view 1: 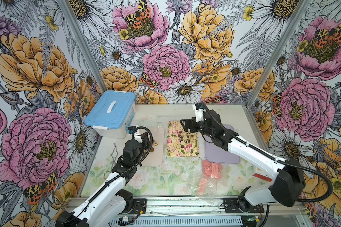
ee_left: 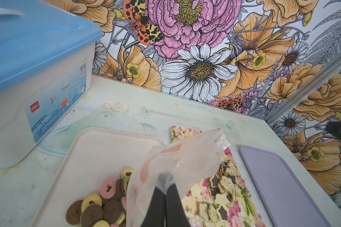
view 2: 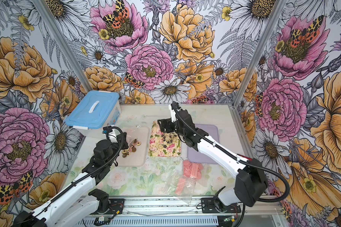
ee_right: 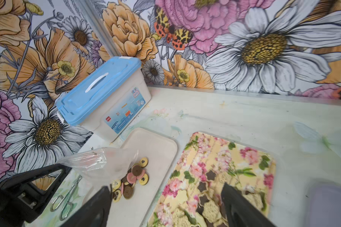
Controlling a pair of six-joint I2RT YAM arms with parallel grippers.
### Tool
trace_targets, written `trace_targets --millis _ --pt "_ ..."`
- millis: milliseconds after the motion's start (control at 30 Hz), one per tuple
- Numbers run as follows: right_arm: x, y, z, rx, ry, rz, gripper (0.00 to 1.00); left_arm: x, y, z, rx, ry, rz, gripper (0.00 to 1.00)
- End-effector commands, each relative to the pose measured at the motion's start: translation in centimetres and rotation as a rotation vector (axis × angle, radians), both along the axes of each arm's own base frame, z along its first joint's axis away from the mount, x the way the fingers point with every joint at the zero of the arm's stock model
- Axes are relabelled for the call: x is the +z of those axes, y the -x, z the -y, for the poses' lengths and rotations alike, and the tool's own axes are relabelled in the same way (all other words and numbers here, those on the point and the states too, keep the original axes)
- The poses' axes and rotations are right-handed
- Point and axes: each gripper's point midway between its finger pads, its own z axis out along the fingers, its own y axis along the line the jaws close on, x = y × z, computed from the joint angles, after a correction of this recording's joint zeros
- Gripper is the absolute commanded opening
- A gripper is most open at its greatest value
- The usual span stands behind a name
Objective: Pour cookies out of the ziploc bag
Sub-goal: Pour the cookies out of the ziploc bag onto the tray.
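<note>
storage box (view 1: 112, 114): blue lid, tabletop's far-left corner
tongs (view 1: 114, 155): metal, near left edge
red-white carton (view 1: 261, 173): near right edge, mostly hidden

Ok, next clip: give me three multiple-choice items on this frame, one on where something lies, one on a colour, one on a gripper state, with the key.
1. Where do the star cookies lie?
A. on the floral tray
B. on the lilac tray
C. inside the storage box

2. What colour is the storage box's lid?
A. pink
B. blue
C. black

3. How does the left gripper stand?
A. open above the cream tray
B. shut on a pair of tongs
C. shut on the clear bag

Key: 1 A, the dark and cream stars sit on the flower-patterned tray in both top views. 2 B, the lid is light blue with a white handle. 3 C, the left wrist view shows the two fingers pressed together on the plastic, over the round cookies.
</note>
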Motion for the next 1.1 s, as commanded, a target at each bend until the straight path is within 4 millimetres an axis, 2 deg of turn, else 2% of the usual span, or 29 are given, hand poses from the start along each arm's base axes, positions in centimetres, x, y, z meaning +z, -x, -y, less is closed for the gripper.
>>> trace_targets --millis 0,100,167,267,367,433,500,567,633,733,833,967,1067 --pt "-3.4 3.3 4.2 -0.072 0.098 -0.095 0.9 1.0 0.2 0.5 -0.001 -0.028 0.0 0.0" --pt "-4.4 5.4 7.5 -0.105 0.191 -0.067 0.9 0.6 0.5 1.4 -0.038 -0.036 -0.027 0.0" --pt "-5.1 5.9 9.3 -0.153 0.207 -0.075 0.9 0.8 0.8 1.9 -0.061 -0.045 -0.037 0.0" --pt "-6.0 5.9 9.0 -0.135 0.214 -0.09 0.89 1.1 1.2 1.1 -0.021 -0.084 -0.04 0.0" --pt "-8.2 5.7 8.4 -0.111 0.225 -0.138 0.89 1.1 1.2 0.5 0.008 -0.129 -0.056 0.0" --pt "-9.2 5.7 7.6 -0.074 0.228 -0.171 0.87 0.9 1.0 1.4 -0.027 -0.128 -0.072 0.0" --pt "-9.7 5.2 7.7 -0.088 0.249 -0.178 0.87 0.5 1.2 2.9 -0.083 -0.119 -0.111 0.0" --pt "-9.7 4.6 8.7 -0.135 0.277 -0.163 0.87 -0.5 2.0 4.8 -0.141 -0.129 -0.184 0.0" --pt "-9.2 4.5 9.3 -0.157 0.263 -0.146 0.87 -1.5 2.8 5.7 -0.138 -0.136 -0.213 0.0" --pt "-8.0 4.9 10.0 -0.168 0.214 -0.121 0.87 -3.1 3.5 5.9 -0.12 -0.159 -0.253 0.0" --pt "-6.8 5.3 10.4 -0.182 0.174 -0.083 0.87 -3.6 3.9 4.3 -0.04 -0.181 -0.288 0.0" --pt "-6.6 5.4 10.1 -0.166 0.158 -0.077 0.88 -1.0 4.5 -1.7 0.24 -0.325 -0.227 0.0" --pt "-6.8 5.3 10.2 -0.171 0.163 -0.08 0.88 1.0 5.3 -5.1 0.394 -0.383 -0.172 0.0"
